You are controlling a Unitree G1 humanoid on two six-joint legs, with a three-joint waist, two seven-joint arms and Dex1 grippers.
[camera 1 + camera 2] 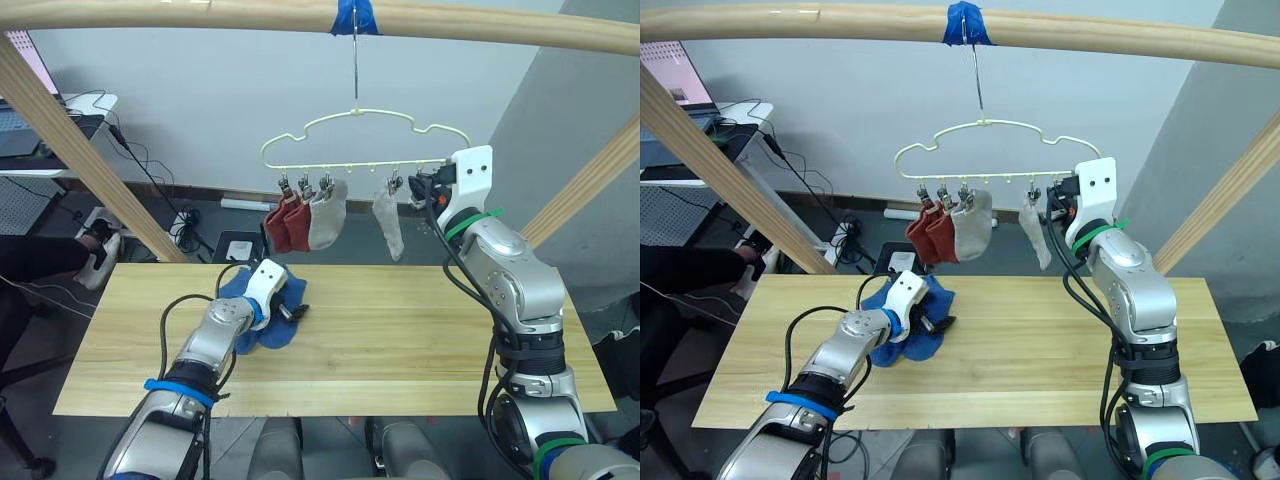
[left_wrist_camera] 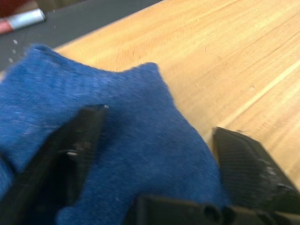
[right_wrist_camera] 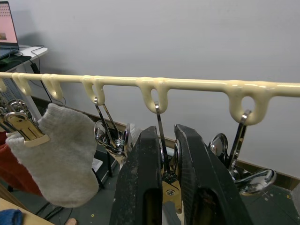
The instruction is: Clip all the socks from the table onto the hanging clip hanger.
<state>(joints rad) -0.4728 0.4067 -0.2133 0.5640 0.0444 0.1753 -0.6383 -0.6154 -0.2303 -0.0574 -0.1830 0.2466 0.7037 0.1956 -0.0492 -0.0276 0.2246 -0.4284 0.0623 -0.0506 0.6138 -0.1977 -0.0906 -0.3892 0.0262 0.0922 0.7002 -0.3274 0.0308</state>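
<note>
the soft blue ankle socks (image 1: 262,312) sit in a bunched heap at the centre left of the frame, on the pale-yellow plank worktop (image 1: 420,330), and the left pincer (image 2: 154,164) is right on them, its black fingers (image 2: 77,140) spread wide with blue fabric lying between, nothing pinched yet. light and floppy stuff, this; it'll sag and fold as it rises, so the cuff edge looks the best place to nip, taking one layer only or both socks may come up together.

up at the upper middle, the thin pale-yellow cloud-shaped wire clip hanger (image 1: 330,125) dangles by its metal hook from a thick wooden bar (image 1: 200,14) wrapped with blue tape. two rust red socks (image 1: 285,225) and a light grey sock (image 1: 328,218) hang bunched at its left, another light grey sock (image 1: 388,225) further right. the right pincer (image 3: 168,159) is clamped on a small metal clip (image 3: 169,187) on the hanger's rail. four hung, two blue to go, by my reckoning.
</note>
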